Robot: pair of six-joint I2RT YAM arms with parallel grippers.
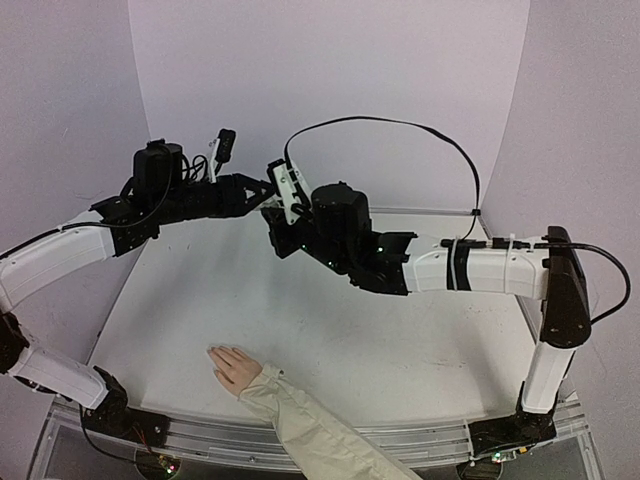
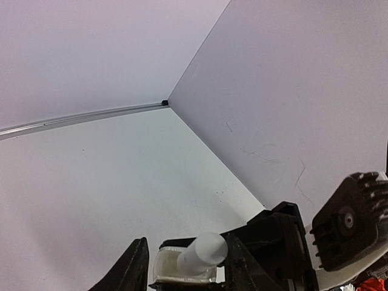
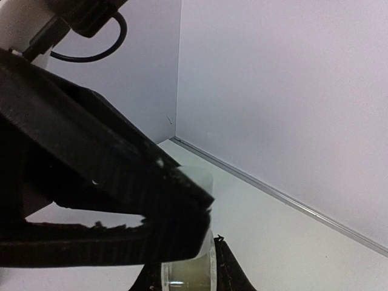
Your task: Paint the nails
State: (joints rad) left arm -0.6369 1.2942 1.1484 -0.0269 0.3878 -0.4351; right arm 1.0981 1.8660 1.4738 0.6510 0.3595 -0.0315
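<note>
top: above-behind, looking down | wrists: close, outward (sharing bottle [image 2: 203, 251])

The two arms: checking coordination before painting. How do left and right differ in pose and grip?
The left arm reaches in from the left; the right arm comes from the right. The right claw grips the small bottle between its fingers; the left claw flanks its white cap, grip unclear. Both meet above the table at its far side, away from the mannequin hand.
</note>
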